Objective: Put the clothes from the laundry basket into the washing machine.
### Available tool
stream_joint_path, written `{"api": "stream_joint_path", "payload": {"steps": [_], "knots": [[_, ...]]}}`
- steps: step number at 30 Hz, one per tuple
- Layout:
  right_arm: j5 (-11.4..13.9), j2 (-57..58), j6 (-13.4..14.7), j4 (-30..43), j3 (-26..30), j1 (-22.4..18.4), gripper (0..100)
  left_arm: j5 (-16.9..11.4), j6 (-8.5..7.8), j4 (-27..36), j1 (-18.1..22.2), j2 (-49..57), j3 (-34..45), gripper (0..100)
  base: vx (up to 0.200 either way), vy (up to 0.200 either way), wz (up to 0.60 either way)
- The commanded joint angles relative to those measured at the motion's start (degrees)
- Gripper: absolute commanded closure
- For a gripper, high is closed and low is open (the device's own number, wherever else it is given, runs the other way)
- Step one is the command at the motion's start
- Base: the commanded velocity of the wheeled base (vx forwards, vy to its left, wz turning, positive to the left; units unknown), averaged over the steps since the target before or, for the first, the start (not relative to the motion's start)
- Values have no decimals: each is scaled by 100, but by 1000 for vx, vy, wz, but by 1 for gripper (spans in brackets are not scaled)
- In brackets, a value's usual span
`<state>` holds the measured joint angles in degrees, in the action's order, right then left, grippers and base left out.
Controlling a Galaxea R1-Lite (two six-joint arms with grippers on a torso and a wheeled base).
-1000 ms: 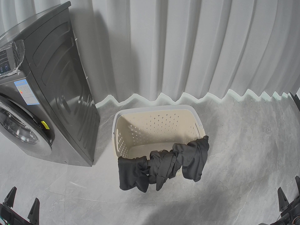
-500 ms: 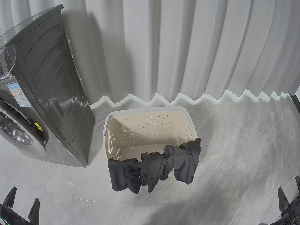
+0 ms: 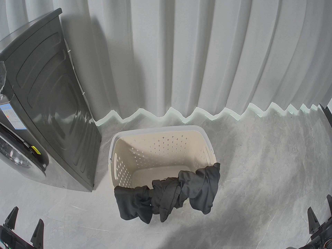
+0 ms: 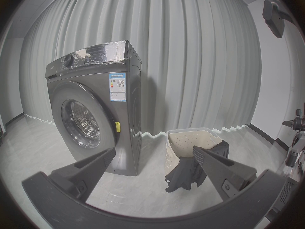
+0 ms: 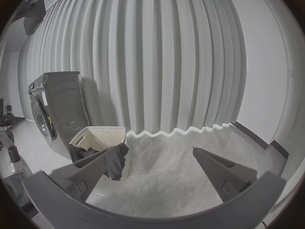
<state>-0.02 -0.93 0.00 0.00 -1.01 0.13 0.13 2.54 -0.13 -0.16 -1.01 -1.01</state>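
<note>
A cream perforated plastic laundry basket with a white rim is standing on the pale grey marbled floor, just before the white pleated curtain. Dark grey crumpled clothes are hanging over its near rim, spilling down the outer wall. The dark grey metal front-loading washing machine is sitting to the basket's left, near it but apart. My left gripper is hovering low at my left with fingers spread and nothing between them. My right gripper is hovering likewise at my right, and both are well apart from the basket.

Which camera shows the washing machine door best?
Left wrist view: the round glass door of the dark grey washing machine faces it whole. The head view cuts it off at the edge; the right wrist view sees it edge-on.
</note>
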Motion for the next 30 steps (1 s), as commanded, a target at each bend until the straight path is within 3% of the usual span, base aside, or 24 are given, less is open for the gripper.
{"api": "stream_joint_path", "payload": {"steps": [1,30], "knots": [[2,93,0,0,101,4,0,4,1,-4,-2,92,92,0,200,0,0],[2,93,0,0,101,4,0,4,1,-4,-2,92,92,0,0,21,0]]}}
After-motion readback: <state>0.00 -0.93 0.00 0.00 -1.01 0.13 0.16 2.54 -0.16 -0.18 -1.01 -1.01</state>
